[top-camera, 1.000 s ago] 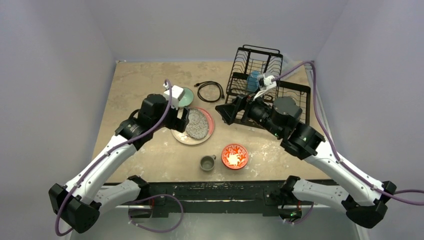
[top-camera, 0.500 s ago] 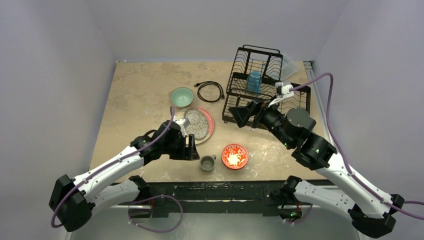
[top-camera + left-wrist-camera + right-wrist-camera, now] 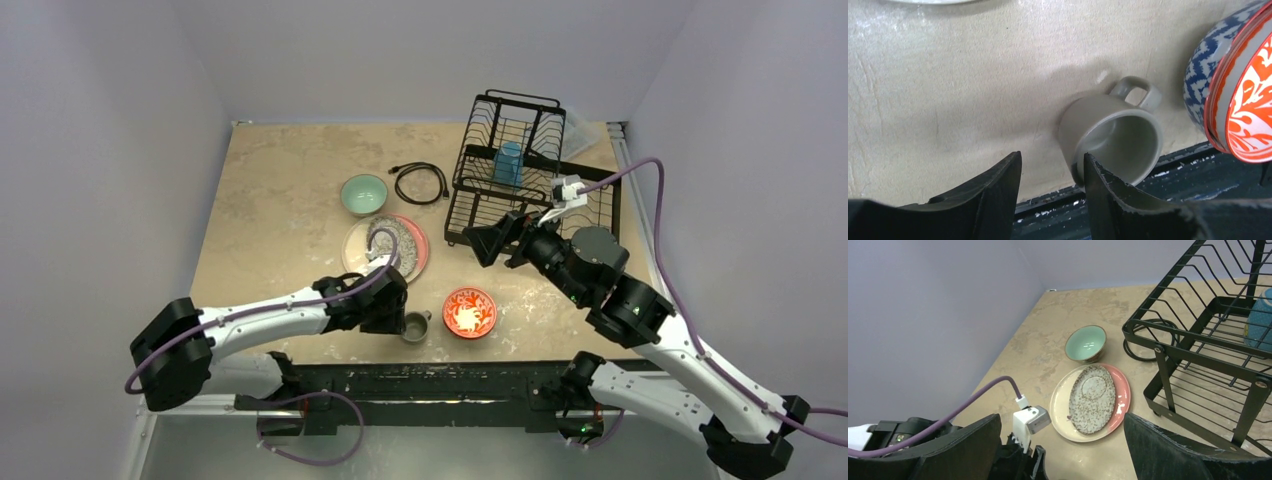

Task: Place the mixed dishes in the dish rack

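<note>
The small grey mug [image 3: 415,326] stands near the table's front edge, shown close in the left wrist view [image 3: 1113,137]. My left gripper [image 3: 397,318] [image 3: 1051,157] is open and low at the mug's left side, with one finger [image 3: 1118,200] against its rim. A red-orange patterned bowl [image 3: 469,312] [image 3: 1243,105] sits right of the mug. The grey speckled oval dish [image 3: 392,246] [image 3: 1093,397] lies on the cream-and-pink plate [image 3: 418,252] [image 3: 1063,405]. The teal bowl [image 3: 363,194] [image 3: 1087,342] is behind them. The blue cup [image 3: 508,163] [image 3: 1260,320] stands in the dish rack [image 3: 535,205] [image 3: 1198,340]. My right gripper [image 3: 490,242] [image 3: 1062,417] is open and empty in front of the rack.
A black coiled cable [image 3: 420,182] [image 3: 1138,347] lies left of the rack, behind the plate. The dark front rail [image 3: 440,380] [image 3: 1168,185] runs just below the mug. Purple walls close in the table on three sides.
My left arm swung from the plate toward the front edge and came down beside the mug. My right arm drew back a little from the rack and stays open.
</note>
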Tool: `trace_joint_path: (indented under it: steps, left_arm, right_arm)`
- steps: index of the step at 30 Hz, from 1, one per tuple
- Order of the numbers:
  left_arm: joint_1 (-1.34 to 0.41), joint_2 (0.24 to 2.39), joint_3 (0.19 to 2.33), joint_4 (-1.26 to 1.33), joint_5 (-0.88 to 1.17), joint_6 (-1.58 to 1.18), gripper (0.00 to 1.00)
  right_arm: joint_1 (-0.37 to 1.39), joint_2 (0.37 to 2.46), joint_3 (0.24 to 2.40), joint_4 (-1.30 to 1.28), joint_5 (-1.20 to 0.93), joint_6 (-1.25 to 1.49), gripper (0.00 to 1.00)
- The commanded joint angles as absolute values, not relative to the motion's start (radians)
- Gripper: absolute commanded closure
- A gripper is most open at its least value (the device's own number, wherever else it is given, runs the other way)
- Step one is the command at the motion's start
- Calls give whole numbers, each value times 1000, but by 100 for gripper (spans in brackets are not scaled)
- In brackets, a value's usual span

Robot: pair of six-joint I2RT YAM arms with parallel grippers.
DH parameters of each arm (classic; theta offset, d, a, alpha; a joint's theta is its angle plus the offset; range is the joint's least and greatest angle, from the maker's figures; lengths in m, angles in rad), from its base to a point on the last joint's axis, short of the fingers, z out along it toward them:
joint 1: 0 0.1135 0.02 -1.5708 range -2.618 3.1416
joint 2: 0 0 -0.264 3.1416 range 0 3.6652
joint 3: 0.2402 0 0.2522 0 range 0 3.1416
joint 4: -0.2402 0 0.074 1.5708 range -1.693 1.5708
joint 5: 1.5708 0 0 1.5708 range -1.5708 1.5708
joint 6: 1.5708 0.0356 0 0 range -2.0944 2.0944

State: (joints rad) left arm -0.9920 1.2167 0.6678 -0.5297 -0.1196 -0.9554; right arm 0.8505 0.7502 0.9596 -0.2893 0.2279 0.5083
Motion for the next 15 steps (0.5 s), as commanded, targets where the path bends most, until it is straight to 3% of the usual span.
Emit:
trace_joint_path:
  steps: [1,5,9,15]
  left_arm:
    - [-1028,1275,735,-480,-228,-964,57]
    - [-1069,1301,759,-525,-309,-952,73]
    - [-1079,1259,800,-628,-408,-922,100]
    - [-1078,1027,942,-808,-665,-689,100]
  right_arm:
    - [851,741,955,-301,265,528,6]
    - [851,731,940,-306,274,538,6]
    - [851,735,934,-306,274,539,6]
    - [851,751,938,-312,275,537,6]
